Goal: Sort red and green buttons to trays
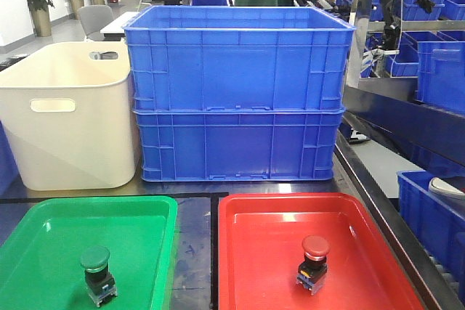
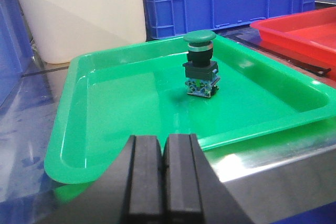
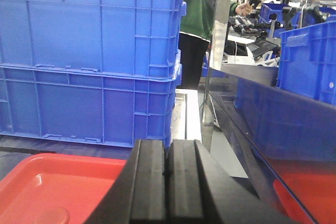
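Black fingers of the left gripper [image 2: 163, 182] fill the lower frame, pressed together on nothing, short of the green tray [image 2: 94, 108] where the green button [image 2: 200, 64] stands upright at centre. Likewise closed and empty, the right gripper [image 3: 167, 182] sits above the red tray [image 3: 47, 192]; the red button [image 1: 314, 262] stands inside it, lower right of the front view.

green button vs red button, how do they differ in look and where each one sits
The green button has a green cap and stands in the green tray; the red button has a red mushroom cap and stands in the red tray. The green one is on the left of the front view, the red one on the right. Both stand upright on dark blocky bases, each apart from its tray's walls.
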